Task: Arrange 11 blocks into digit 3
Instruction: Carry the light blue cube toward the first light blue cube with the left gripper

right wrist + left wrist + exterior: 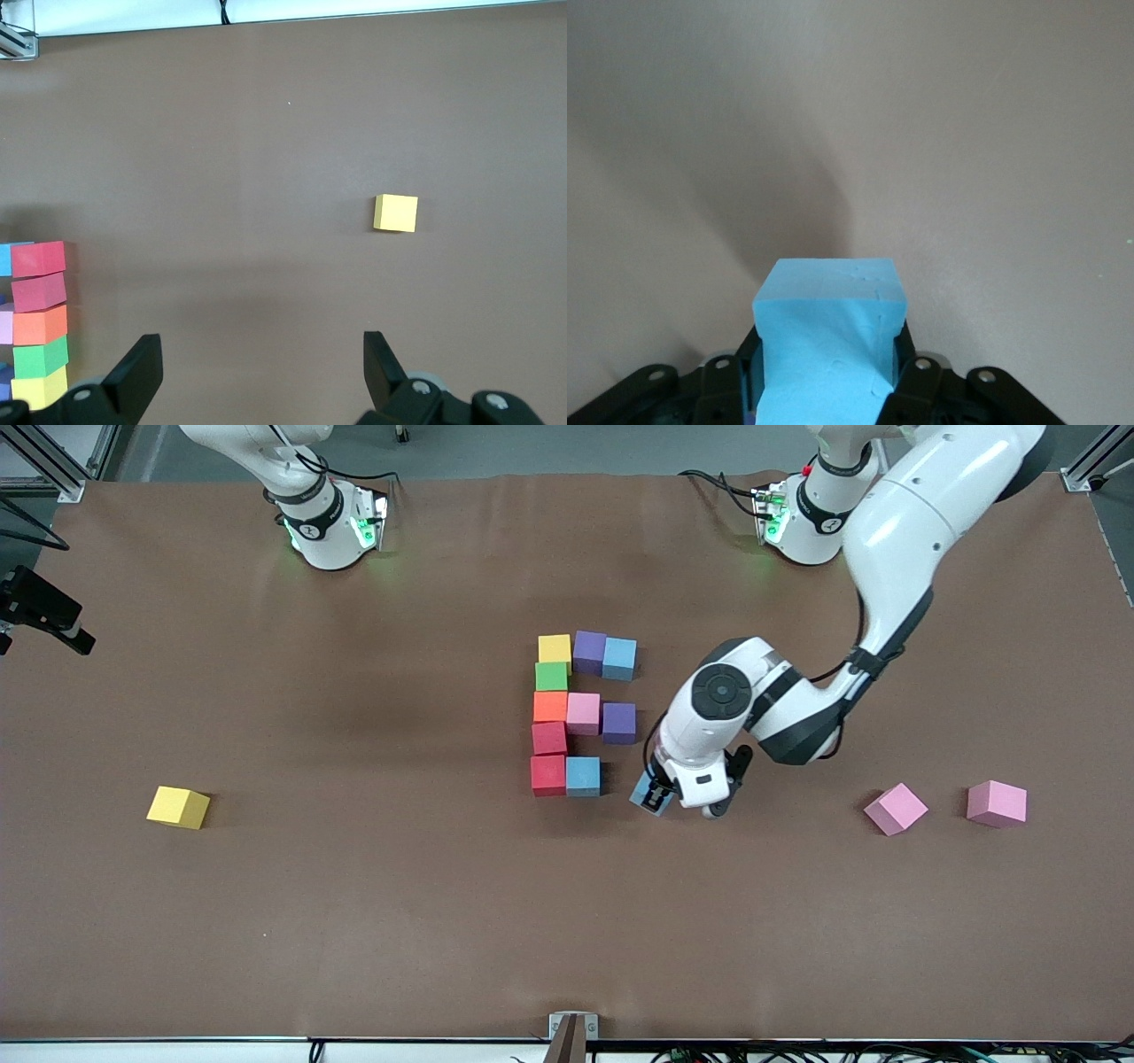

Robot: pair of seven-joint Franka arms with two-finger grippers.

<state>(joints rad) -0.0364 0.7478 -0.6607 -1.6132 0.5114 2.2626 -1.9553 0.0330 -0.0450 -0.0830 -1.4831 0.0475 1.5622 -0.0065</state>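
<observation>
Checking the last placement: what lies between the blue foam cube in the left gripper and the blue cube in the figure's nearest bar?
Only bare brown table, per the front view.

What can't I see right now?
- Right gripper: partly out of the front view, at the left edge; only its open fingertips show in the right wrist view.
- Blue block held in the left gripper: mostly hidden in the front view by the fingers.
- Digit 3: absent from the left wrist view.
</observation>
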